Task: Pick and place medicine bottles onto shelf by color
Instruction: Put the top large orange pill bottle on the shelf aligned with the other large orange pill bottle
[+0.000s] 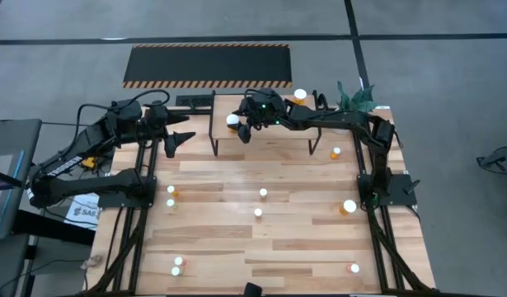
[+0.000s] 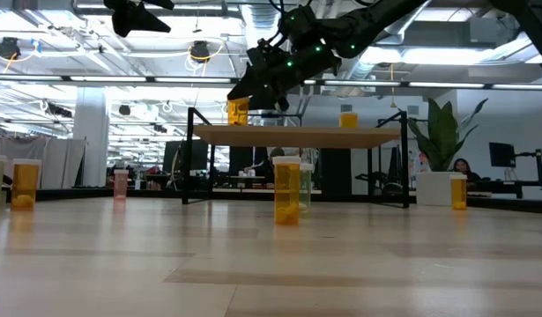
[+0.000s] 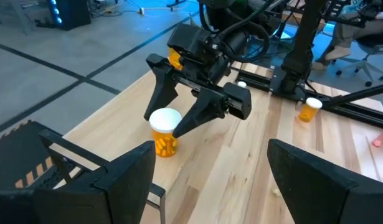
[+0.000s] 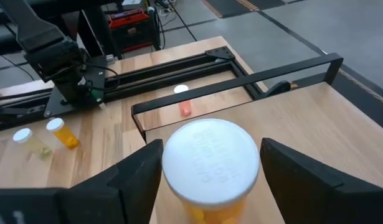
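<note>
- The right wrist view is showing the right gripper (image 4: pixel 210 168) with its fingers apart on either side of an orange bottle (image 4: pixel 211 167) with a white cap, small gaps showing on both sides, the bottle standing upright on the shelf (image 4: pixel 316 118)
- The low view is showing that bottle (image 2: pixel 238 112) sitting near the shelf's (image 2: pixel 297 135) 9 o'clock end, and a second orange bottle (image 2: pixel 348 119) standing toward its 3 o'clock end
- In the high view the held-around bottle (image 1: pixel 233 121) is sitting close to the shelf's 9 o'clock edge, with the right arm and a second orange bottle toward 3 o'clock
- Loose bottles are dotting the table (image 1: pixel 278 239) toward 6 o'clock, some in close pairs
- The right arm is reaching across the shelf from 3 o'clock
- The left gripper (image 1: pixel 184 139) is hovering beside the shelf at 9 o'clock, fingers spread wide, holding nothing
</note>
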`<control>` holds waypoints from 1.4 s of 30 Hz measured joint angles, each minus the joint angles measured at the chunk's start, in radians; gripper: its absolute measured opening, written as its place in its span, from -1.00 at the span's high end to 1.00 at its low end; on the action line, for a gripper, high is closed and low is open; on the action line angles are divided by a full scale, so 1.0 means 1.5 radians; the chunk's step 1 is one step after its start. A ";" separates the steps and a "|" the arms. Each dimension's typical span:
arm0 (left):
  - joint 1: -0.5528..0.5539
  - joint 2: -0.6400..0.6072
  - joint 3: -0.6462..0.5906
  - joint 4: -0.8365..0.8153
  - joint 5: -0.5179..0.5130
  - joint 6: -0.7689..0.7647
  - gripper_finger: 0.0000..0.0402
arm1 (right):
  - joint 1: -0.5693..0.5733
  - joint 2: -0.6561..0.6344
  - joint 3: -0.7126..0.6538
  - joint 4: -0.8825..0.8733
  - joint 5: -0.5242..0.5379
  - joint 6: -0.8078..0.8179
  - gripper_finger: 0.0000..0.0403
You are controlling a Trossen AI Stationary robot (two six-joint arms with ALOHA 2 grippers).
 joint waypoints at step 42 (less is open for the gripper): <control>0.000 0.000 0.000 -0.016 0.018 -0.013 -0.48 | 0.009 -0.024 0.000 -0.036 0.041 -0.050 -0.40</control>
